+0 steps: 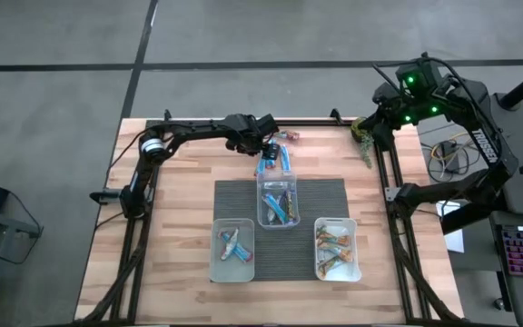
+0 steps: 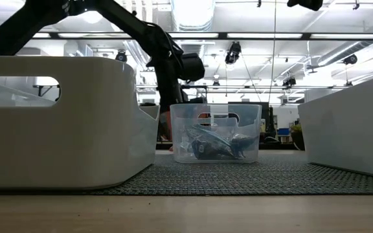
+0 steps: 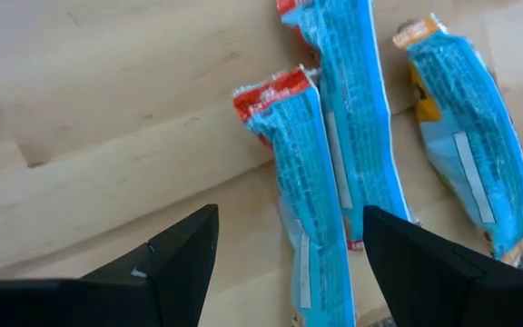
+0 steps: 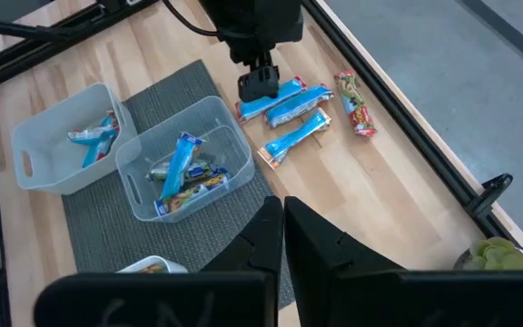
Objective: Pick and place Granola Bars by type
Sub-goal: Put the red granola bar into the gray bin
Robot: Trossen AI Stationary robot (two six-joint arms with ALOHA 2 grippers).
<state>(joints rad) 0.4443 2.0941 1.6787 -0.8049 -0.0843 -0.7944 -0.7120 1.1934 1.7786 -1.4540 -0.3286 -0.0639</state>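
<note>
Three blue granola bars, two with red ends [image 3: 334, 154] and one with an orange end, lie side by side on the wood at the table's far middle [image 1: 280, 160]. A red-and-green bar [image 4: 355, 104] lies just beyond them. My left gripper [image 3: 291, 213] hangs open above the blue bars, pointing steeply down. Its fingers are spread above one of the bars without touching it [image 4: 260, 87]. My right gripper [image 4: 282, 213] waits shut, raised high over the table's far right corner, holding nothing.
Three tubs, one clear and two whitish, stand on a grey mat [image 1: 243, 195]. The middle one [image 1: 278, 204] holds mixed bars, the near left one [image 1: 232, 250] blue bars, and the near right one [image 1: 337, 247] orange bars. A green plant-like clump [image 1: 364, 138] lies at the far right.
</note>
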